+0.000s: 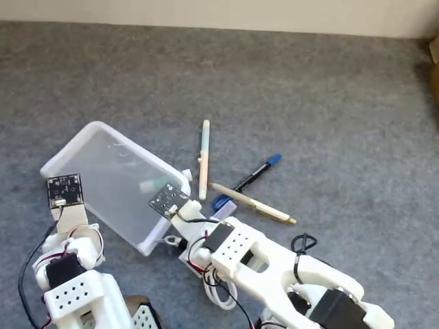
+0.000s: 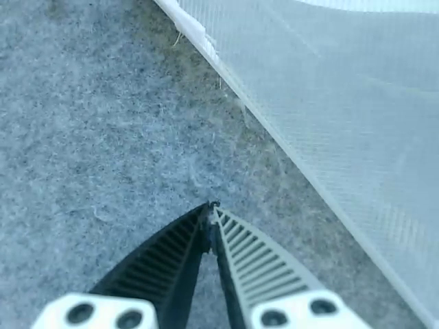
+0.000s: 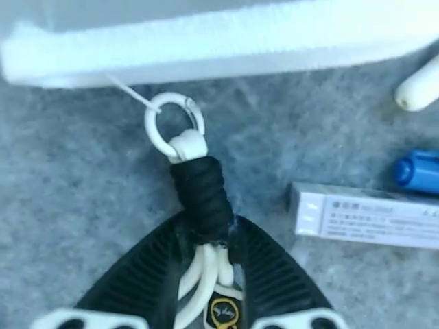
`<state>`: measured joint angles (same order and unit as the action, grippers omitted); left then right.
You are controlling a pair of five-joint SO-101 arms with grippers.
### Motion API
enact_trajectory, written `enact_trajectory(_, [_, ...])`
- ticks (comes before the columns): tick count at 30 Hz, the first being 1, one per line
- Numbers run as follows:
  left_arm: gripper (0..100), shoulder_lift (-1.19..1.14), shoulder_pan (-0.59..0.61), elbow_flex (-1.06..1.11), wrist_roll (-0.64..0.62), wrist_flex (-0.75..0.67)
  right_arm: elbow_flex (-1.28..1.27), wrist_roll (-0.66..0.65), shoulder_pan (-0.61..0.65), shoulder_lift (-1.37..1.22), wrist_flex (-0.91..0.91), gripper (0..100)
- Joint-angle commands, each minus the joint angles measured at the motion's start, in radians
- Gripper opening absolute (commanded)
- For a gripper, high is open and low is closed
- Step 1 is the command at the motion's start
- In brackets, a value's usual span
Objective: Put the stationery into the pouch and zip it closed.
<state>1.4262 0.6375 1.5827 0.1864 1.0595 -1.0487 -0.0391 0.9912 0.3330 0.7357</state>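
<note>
**A:** What are the right jaws gripping?

**B:** They're clamped on the black-wrapped pull cord point(image 3: 202, 195). Its white ring point(image 3: 173, 123) sits just ahead of their tips, joined by a thin thread to the edge of the pouch point(image 1: 110, 181).

**A:** So it's zipping up?

**B:** I'd judge not yet. The white pen point(image 1: 204, 159), beige pen point(image 1: 254, 203) and blue-capped pen point(image 1: 257, 175) lie outside the pouch, just beyond those jaws. A small white box point(image 3: 363, 223) lies close beside them. That grip looks meant for working the zip open, or for steadying the mouth.

**A:** And the left jaws?

**B:** They're closed on nothing, tips low over the grey table point(image 2: 103, 137). The pouch's side runs just beside them. I think they're placed to brace the pouch while the other arm pulls.
</note>
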Motion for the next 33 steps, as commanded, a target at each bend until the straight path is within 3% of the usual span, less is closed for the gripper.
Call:
enact_trajectory(1, [1, 0.008, 0.008, -0.051, -0.008, 0.005, 0.021, -0.015, 0.013, 0.125, 0.061, 0.4])
enact_trajectory(9, [1, 0.008, 0.008, -0.051, -0.008, 0.003, 0.019, -0.018, -0.077, 0.323, 0.128, 0.4])
enact_trajectory(25, [1, 0.008, -0.001, -0.059, -0.009, 0.005, 0.018, -0.012, -0.087, 0.552, 0.131, 0.4])
enact_trajectory(33, [1, 0.008, -0.021, -0.142, -0.009, 0.011, 0.018, -0.011, -0.223, 0.702, 0.136, 0.4])
